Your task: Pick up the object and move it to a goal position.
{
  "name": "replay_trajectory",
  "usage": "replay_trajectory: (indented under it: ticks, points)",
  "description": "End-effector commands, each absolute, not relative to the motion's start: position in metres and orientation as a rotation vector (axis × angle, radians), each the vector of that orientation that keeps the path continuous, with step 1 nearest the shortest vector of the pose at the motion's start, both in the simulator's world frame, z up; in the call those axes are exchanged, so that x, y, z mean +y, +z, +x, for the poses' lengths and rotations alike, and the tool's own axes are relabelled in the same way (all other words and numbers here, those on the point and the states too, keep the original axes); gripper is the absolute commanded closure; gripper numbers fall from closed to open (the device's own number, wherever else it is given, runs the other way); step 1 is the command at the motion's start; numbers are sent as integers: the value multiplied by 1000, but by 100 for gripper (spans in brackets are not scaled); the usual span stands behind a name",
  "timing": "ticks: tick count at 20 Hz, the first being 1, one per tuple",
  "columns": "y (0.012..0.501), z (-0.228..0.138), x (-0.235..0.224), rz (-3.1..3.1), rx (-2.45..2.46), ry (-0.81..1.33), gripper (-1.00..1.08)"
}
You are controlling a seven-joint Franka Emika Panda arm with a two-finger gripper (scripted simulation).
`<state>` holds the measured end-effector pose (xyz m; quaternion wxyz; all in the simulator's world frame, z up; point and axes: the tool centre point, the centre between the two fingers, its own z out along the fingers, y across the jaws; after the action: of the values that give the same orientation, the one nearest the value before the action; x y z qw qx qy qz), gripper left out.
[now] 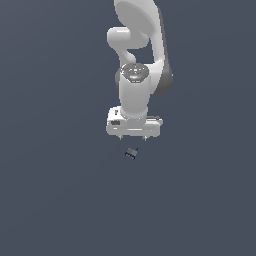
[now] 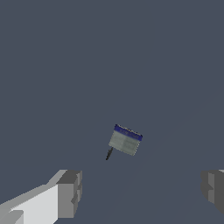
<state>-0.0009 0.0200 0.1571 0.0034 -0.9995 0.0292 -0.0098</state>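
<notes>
Flat slate-grey ground fills both views, bare of any goal marker. On it lies the grey-green block (image 1: 132, 153) with its dark blue rim, just below the white gripper (image 1: 134, 137) at about six o'clock in the exterior view. The gripper hangs with fingers spread wide and holds nothing — in the wrist view its grey fingertips (image 2: 70, 192) stand well apart, the block off toward twelve o'clock rather than between them. A straight descent would likely miss. The block is tiny and turned askew, so an unaligned close may nudge it away — or pinch a corner.
</notes>
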Motion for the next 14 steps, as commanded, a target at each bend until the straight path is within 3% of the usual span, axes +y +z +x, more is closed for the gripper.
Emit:
replay_trajectory:
  ticks: [1,14]
  points:
    - [147,-2,21,-3129,157,-26,-92]
    - [80,-12,23,-3080,593,-3,-92]
